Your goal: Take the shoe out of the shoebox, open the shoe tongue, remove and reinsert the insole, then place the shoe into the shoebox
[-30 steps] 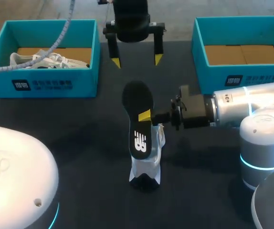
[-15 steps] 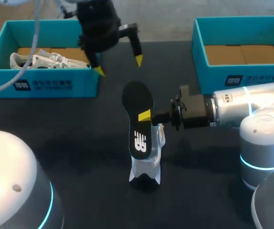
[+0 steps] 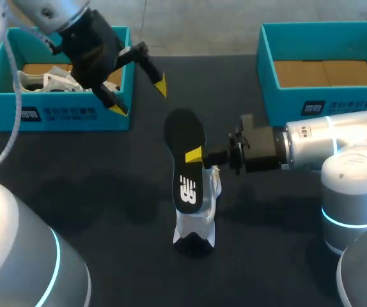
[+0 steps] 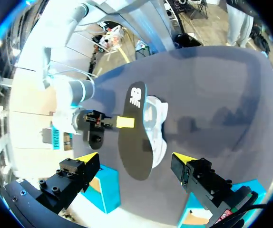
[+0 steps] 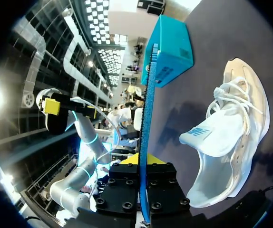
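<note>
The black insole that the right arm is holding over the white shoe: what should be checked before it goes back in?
1. Grip on the insole: the right gripper is shut on its middle. Ok.
2. Shoe steadied: it rests on the table and no gripper holds it. Not ok.
3. Tongue pulled open: in the right wrist view it looks folded out. Ok.
4. Left gripper out of the way: it is open, up by the left shoebox, apart from the shoe. Ok.
5. Insole's toe end matched to the shoe's toe: cannot tell.
</note>
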### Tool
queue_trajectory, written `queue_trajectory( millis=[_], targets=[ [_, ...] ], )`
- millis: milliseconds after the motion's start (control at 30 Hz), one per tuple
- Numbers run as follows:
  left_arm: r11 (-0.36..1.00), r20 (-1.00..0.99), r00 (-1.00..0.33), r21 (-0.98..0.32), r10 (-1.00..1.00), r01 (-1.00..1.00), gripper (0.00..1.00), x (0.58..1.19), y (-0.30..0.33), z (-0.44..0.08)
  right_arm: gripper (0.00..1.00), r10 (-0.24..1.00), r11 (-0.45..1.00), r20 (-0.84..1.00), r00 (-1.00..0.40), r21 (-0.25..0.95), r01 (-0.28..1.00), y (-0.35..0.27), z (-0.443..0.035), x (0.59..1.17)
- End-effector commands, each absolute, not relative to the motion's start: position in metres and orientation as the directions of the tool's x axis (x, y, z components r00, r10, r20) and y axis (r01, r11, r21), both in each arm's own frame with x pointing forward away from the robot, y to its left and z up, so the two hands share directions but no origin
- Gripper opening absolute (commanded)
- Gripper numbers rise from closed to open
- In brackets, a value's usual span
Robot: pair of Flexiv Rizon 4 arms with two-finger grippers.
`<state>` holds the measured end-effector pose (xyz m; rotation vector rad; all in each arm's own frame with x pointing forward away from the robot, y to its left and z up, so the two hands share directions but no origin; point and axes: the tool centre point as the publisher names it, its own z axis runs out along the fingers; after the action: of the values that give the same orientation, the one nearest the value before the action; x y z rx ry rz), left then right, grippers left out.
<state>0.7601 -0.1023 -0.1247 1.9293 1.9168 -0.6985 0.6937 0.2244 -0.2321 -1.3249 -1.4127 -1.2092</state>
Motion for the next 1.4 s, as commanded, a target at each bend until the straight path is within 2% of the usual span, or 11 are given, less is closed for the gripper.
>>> queue_trajectory(
  millis=[33,500,567,600,1067,1167,1400],
  targets=[
    [-0.036,-0.827,-0.068,-0.107,0.558,0.994,1.0,0.758,-0.097,-0.133,0.0,0.198,-0.021,0.976,-0.095,0.102,0.995,0.226,-0.232,0.693],
    [-0.024,-0.953,-0.041,-0.051,0.301,0.998,1.0,0.751,-0.071,-0.141,0.0,0.198,-0.021,0.976,-0.095,0.102,0.995,0.226,-0.232,0.693],
    [-0.063,-0.966,-0.024,-0.042,0.256,0.997,1.0,0.751,-0.071,-0.142,0.0,0.198,-0.021,0.976,-0.095,0.102,0.995,0.226,-0.232,0.693],
    [-0.093,-0.967,-0.013,-0.038,0.255,0.995,1.0,0.749,-0.073,-0.143,0.0,0.198,-0.021,0.976,-0.095,0.102,0.995,0.226,-0.232,0.693],
    [-0.093,-0.967,-0.013,-0.038,0.255,0.995,1.0,0.749,-0.073,-0.143,0.0,0.198,-0.021,0.976,-0.095,0.102,0.995,0.226,-0.232,0.693],
    [-0.048,-0.98,-0.03,-0.041,0.196,0.998,1.0,0.749,-0.074,-0.156,0.0,0.198,-0.021,0.976,-0.095,0.102,0.995,0.226,-0.232,0.693],
    [-0.039,-0.99,0.021,0.016,0.136,0.999,1.0,0.742,-0.077,-0.17,0.0,0.171,-0.061,0.983,-0.074,0.086,0.994,0.226,-0.227,0.691]
  ],
)
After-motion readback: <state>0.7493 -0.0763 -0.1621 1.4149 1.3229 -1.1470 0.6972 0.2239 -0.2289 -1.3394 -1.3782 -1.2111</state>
